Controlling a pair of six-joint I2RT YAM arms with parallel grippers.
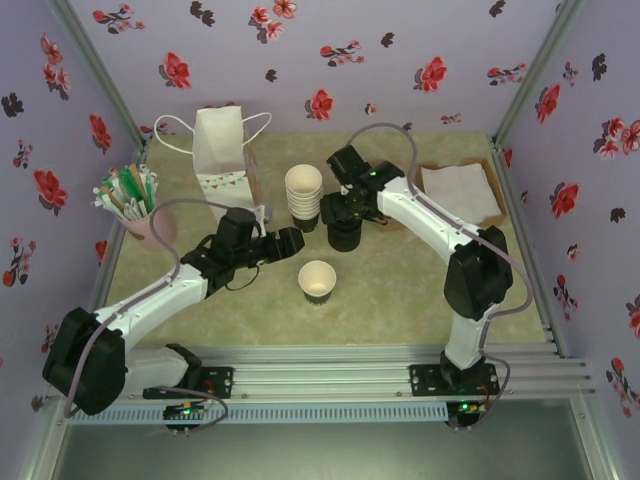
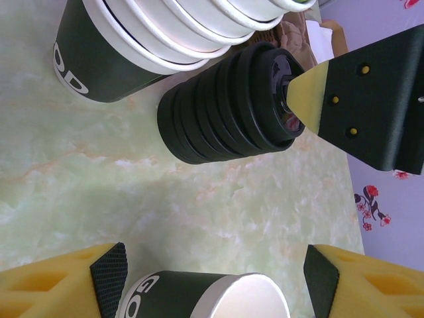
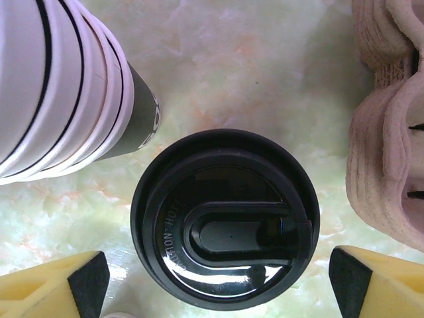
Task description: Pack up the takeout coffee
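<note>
Jaws are open on both arms and nothing is pinched yet. The right gripper (image 3: 222,281) is spread either side of the lid stack (image 3: 225,218), dead centre of the right wrist view. The left gripper (image 2: 215,278) brackets the takeout coffee cup (image 2: 205,298) at the bottom edge of its view. That cup has no lid on, and in the top view it sits mid-frame, just below the cup stack (image 1: 303,195). Imo the trick here is taking only the top lid: close on its rim rather than lower down the stack, then lift straight up so the rest stay put. The left should squeeze the cup wall gently, since paper crushes easily.
</note>
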